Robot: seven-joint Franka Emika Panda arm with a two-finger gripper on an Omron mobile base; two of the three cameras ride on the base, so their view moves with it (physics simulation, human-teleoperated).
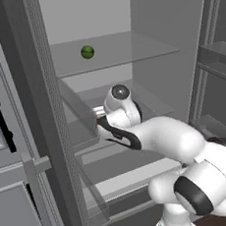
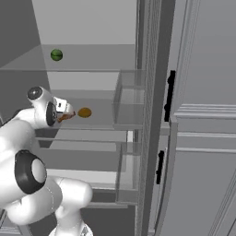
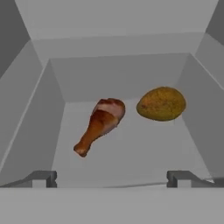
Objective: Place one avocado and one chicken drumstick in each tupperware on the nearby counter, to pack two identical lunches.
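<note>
In the hand view a reddish-brown chicken drumstick (image 3: 99,124) lies on a grey fridge shelf (image 3: 131,153), fat end away from me, bone end pointing near-left. Just right of it sits the mustard-olive avocado (image 3: 161,103), apart from the drumstick. My gripper (image 3: 112,177) is open, its fingertips (image 3: 43,178) spread wide just short of both. From the right base view the avocado (image 2: 84,112) rests beyond my hand (image 2: 64,110), with a bit of the drumstick (image 2: 67,117) at the gripper. The second drumstick, the tupperwares and the counter are out of view.
My arm reaches into an open fridge. A small green ball-shaped fruit (image 1: 87,52) sits on the glass shelf above (image 1: 123,52). Clear door bins (image 2: 131,99) hang on the right door, another bin (image 1: 77,109) on the left. Shelf side walls close in around the hand.
</note>
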